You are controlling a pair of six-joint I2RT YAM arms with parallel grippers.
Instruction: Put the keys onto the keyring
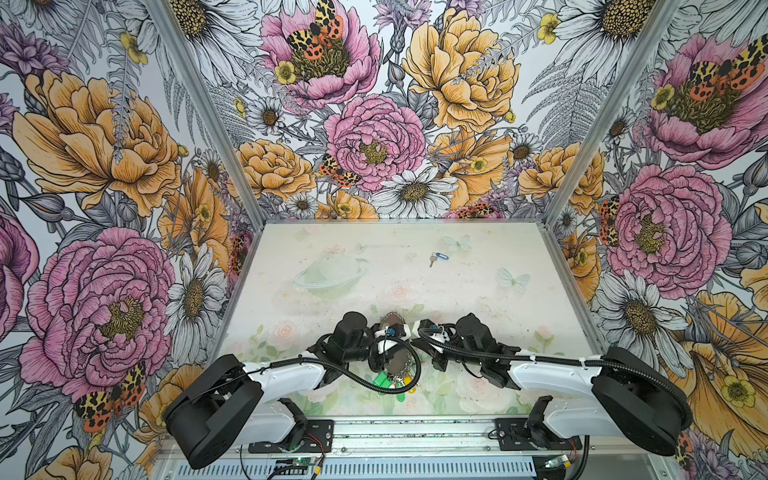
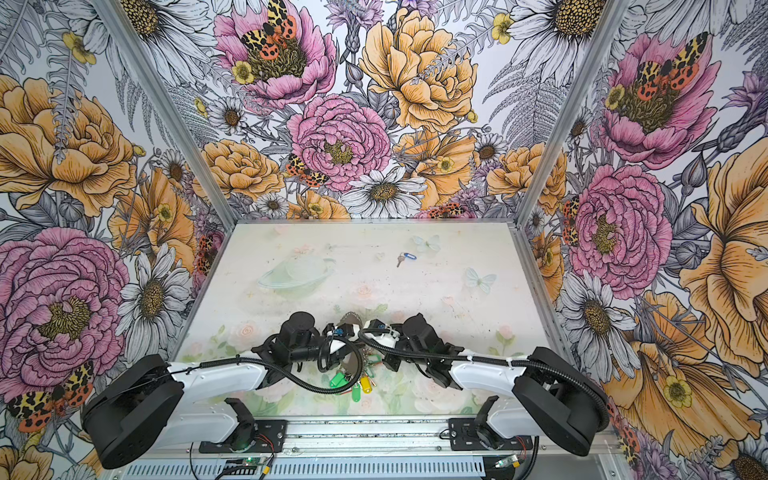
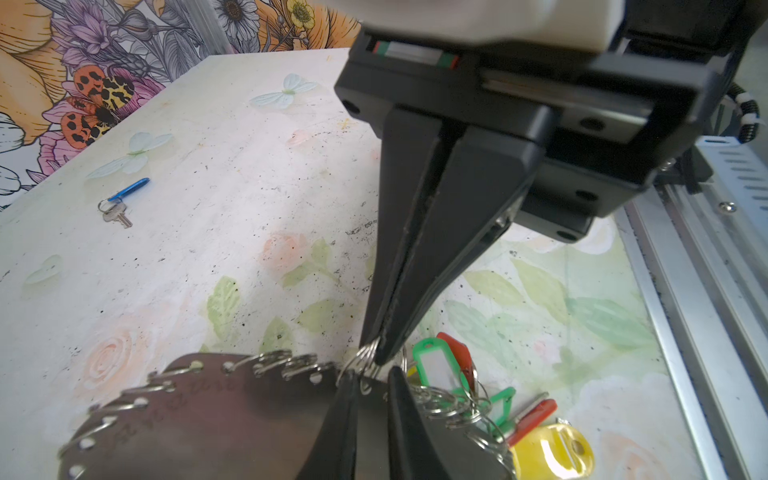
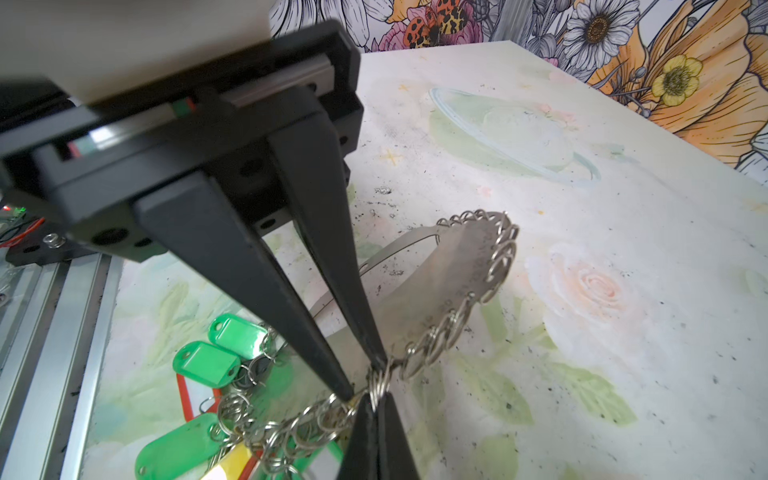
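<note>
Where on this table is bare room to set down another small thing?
Free: far left, between the left wall and the blue-tagged key; far right, between that key and the right wall; the strip between key and keyring. Crowded: the near middle, where the left gripper and right gripper meet on the keyring, tagged keys bunched beside.

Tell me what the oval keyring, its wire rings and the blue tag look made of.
Keyring: thin sheet metal, probably steel, brushed grey sheen, stamped lettering. Wire rings: shiny coiled steel wire, likely. Blue tag: glossy plastic, apparently, with a bright highlight.
</note>
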